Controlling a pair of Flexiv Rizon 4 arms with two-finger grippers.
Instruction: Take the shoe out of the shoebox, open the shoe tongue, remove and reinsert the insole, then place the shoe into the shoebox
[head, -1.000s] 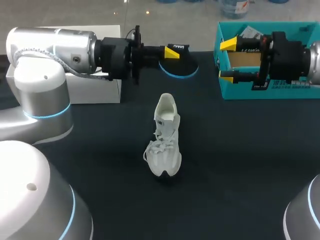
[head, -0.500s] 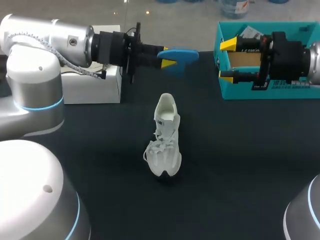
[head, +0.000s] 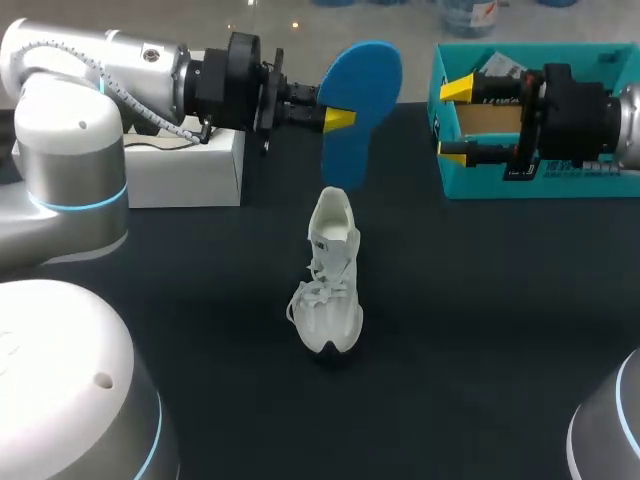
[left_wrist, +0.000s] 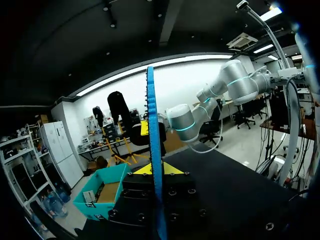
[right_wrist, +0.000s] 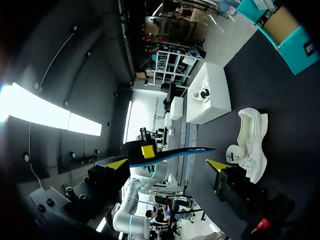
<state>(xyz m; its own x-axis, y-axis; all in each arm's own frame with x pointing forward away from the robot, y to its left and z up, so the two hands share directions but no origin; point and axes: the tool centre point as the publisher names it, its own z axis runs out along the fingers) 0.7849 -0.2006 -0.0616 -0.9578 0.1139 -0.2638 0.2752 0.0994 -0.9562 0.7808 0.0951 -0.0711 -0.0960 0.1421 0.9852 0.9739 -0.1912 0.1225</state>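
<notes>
The white shoe stands upright on the dark table's middle, heel toward the far side. My left gripper is shut on the blue insole, which it holds up on edge above and behind the shoe's heel. In the left wrist view the insole runs edge-on between the yellow tips. My right gripper stands open with nothing in it, in front of the teal shoebox. The right wrist view shows the shoe and the insole ahead of the open gripper.
A white box stands at the back left, under my left arm. The teal shoebox sits at the back right. Dark bare table lies in front of and beside the shoe.
My left gripper has turned at the wrist: the insole has gone from being held flat to standing up on edge with its blue face showing. The right arm has kept still.
</notes>
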